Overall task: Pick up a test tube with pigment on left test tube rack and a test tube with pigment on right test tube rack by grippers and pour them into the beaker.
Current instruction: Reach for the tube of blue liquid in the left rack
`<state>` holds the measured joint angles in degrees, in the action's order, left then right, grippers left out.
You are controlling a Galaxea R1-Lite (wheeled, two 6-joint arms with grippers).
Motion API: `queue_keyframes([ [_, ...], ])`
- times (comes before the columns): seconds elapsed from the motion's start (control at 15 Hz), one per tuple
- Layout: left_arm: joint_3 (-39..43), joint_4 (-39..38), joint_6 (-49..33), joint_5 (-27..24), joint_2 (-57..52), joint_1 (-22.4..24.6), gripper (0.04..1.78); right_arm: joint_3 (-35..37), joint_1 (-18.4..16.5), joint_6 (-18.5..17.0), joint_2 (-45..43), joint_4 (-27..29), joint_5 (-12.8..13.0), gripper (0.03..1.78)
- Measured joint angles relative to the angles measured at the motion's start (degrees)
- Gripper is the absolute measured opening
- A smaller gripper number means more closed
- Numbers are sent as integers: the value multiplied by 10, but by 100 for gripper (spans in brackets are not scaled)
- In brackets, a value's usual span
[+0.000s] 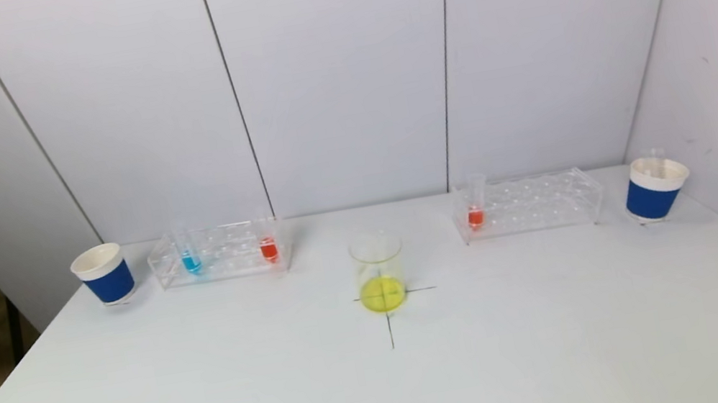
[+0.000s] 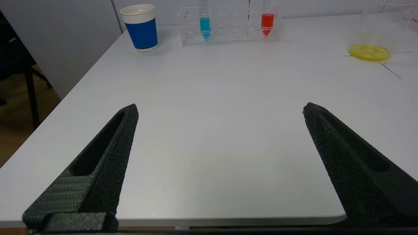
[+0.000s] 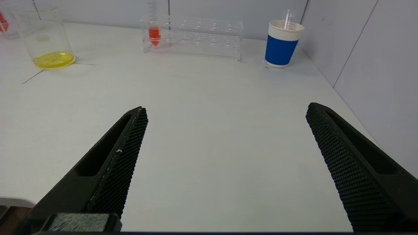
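Note:
The left clear rack (image 1: 222,253) holds a blue-pigment tube (image 1: 190,260) and a red-pigment tube (image 1: 268,248); both tubes also show in the left wrist view, blue (image 2: 205,23) and red (image 2: 267,20). The right clear rack (image 1: 527,204) holds one red-pigment tube (image 1: 475,215), which also shows in the right wrist view (image 3: 154,32). A glass beaker (image 1: 379,272) with yellow liquid stands on a cross mark mid-table. My left gripper (image 2: 220,109) and right gripper (image 3: 225,111) are open and empty over the near table edge, out of the head view.
A blue-and-white paper cup (image 1: 103,274) stands left of the left rack. Another cup (image 1: 654,188) right of the right rack holds an empty tube (image 3: 286,19). Panel walls close the back and right side. The table's left edge drops to the floor.

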<state>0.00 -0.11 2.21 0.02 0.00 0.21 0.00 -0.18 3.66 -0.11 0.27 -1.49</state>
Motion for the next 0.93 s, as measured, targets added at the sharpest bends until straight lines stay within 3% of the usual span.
queue_keyframes([
  [0.53, -29, 20, 8, -5, 0, -1, 176, 0, 0, 0, 0, 0, 0, 176],
  [0.93, -173, 82, 8, -4, 43, -2, 176, 0, 0, 0, 0, 0, 0, 176],
])
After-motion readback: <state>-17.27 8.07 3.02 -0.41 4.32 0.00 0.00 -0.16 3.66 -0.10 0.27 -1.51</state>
